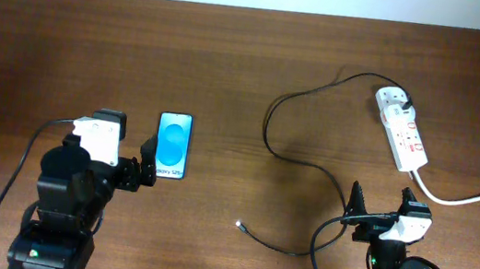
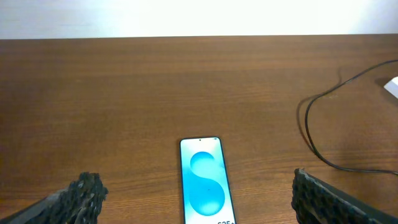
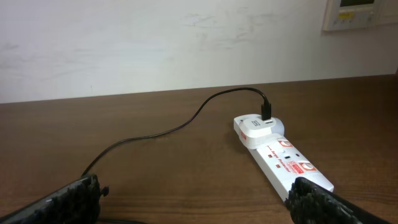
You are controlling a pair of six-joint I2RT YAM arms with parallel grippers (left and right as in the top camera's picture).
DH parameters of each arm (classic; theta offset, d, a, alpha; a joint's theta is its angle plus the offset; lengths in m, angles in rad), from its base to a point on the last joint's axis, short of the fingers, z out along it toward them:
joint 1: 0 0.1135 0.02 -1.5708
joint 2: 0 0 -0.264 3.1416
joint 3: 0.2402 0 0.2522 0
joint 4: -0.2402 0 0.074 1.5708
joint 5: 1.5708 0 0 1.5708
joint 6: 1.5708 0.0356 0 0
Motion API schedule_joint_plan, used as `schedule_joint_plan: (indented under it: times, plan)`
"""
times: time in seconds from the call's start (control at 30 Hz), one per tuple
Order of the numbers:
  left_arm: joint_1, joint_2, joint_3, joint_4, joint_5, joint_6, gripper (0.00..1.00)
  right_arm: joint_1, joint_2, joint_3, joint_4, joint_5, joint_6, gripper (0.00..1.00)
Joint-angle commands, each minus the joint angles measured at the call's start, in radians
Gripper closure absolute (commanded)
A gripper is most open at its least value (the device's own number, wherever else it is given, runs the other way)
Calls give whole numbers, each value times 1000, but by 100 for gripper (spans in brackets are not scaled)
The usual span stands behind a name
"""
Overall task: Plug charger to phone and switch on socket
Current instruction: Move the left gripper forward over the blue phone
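Note:
The phone (image 1: 173,145) lies flat with its blue screen up, left of the table's middle; it also shows in the left wrist view (image 2: 206,182). My left gripper (image 1: 151,162) is open and empty, its fingers well above the table, to the left of the phone. The white socket (image 1: 402,128) lies at the back right, and in the right wrist view (image 3: 281,157). The charger cable (image 1: 288,158) runs from its plug in the socket (image 3: 267,111) across the table to a loose connector tip (image 1: 241,227). My right gripper (image 1: 379,209) is open and empty, near the socket's near end (image 3: 198,202).
A thick white cord (image 1: 478,194) leaves the socket's near end and runs off the right edge. The robots' own black cables (image 1: 18,161) hang at the front by each arm base. A pale wall borders the table's far edge.

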Motion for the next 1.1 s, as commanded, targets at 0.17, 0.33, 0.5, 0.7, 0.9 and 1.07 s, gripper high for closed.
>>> schedule_joint_plan:
  times: [0.17,0.33,0.5,0.7,0.9,1.07]
  plan:
    - [-4,34,25,2,72,-10,1,7,-6,-5,-6,16,4,2]
    - [-4,156,138,-40,87,-2,1,7,-6,-5,-6,16,4,2]
    - [-4,403,410,-298,87,47,1,7,-6,-5,-6,16,4,2]
    - [-4,421,416,-320,86,46,1,7,-6,-5,-6,16,4,2]
    - [-4,441,416,-321,86,47,1,7,-6,-5,-6,16,4,2]
    - [-6,588,416,-334,87,46,1,7,-6,-5,-6,16,4,2]
